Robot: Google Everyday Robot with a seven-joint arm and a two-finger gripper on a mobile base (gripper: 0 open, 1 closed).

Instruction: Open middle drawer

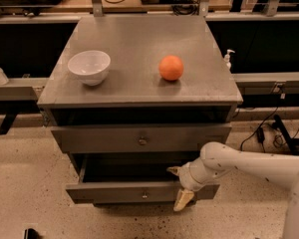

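Speckled floor (20,183) surrounds a grey metal bench (134,44). Nearest, at 6 o'clock, the middle drawer (114,194) stands pulled out, its dark inside showing. At its right end is the gripper (178,185) on a white arm (254,166) coming in from 3 o'clock. Its fingers (183,199) are spread and released, one over the panel's top edge, one down its face. Above, the upper drawer (99,138) sits further back. On the benchtop stand a white bowl (89,66) at 10 o'clock and an orange (171,67) at 1 o'clock, well apart.
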